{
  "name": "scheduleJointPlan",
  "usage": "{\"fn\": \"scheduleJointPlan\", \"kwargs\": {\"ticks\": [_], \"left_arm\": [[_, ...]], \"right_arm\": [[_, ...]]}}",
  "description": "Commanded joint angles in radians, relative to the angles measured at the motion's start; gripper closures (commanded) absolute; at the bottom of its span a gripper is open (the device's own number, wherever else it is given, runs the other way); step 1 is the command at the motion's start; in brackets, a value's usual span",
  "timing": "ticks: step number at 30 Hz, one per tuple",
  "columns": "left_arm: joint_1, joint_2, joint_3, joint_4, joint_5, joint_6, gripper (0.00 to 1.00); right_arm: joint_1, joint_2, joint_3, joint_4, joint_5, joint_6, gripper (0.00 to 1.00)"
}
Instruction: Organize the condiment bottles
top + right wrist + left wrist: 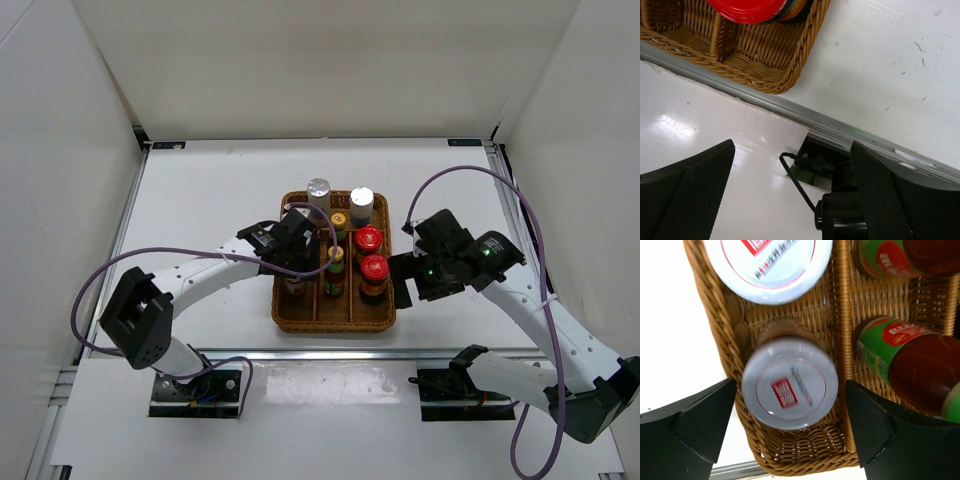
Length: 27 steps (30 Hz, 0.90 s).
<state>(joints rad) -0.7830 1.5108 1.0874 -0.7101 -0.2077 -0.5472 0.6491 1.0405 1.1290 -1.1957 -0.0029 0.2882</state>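
The brown wicker tray (300,318) holds the bottles. Two silver-capped cylinders (318,190) (361,200) stand at its far end. Two red-capped bottles (369,238) (374,266) fill the right column. Two green yellow-capped bottles (338,220) (334,256) stand in the middle column. My left gripper (299,252) hangs open over the left column. In the left wrist view a grey-lidded jar (790,390) stands between its fingers (690,430) without touching them, and a second grey lid (767,265) is beyond. My right gripper (403,281) is open and empty beside the tray's right edge.
The right wrist view shows the tray's near right corner (765,65), one red cap (747,9), the metal table edge strip (850,132) and the arm's base mount (860,220) below. White walls enclose the table on three sides.
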Motion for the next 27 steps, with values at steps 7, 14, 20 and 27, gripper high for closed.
{"fn": "scheduleJointPlan", "kwargs": {"ticks": [7, 14, 20, 27], "left_arm": [[-0.004, -0.225, 0.207, -0.048, -0.208, 0.090, 0.00], [0.111, -0.452, 0.212, -0.038, -0.444, 0.269, 0.00], [0.293, -0.552, 0.065, -0.026, -0.598, 0.357, 0.00], [0.473, -0.596, -0.056, -0.026, -0.579, 0.228, 0.00]], "right_arm": [[-0.003, 0.004, 0.049, 0.007, -0.006, -0.001, 0.00], [-0.003, 0.006, 0.168, 0.061, 0.038, -0.047, 0.00], [-0.003, 0.018, 0.245, 0.070, 0.147, -0.047, 0.00], [-0.003, -0.002, 0.324, 0.088, 0.201, -0.024, 0.00]]}}
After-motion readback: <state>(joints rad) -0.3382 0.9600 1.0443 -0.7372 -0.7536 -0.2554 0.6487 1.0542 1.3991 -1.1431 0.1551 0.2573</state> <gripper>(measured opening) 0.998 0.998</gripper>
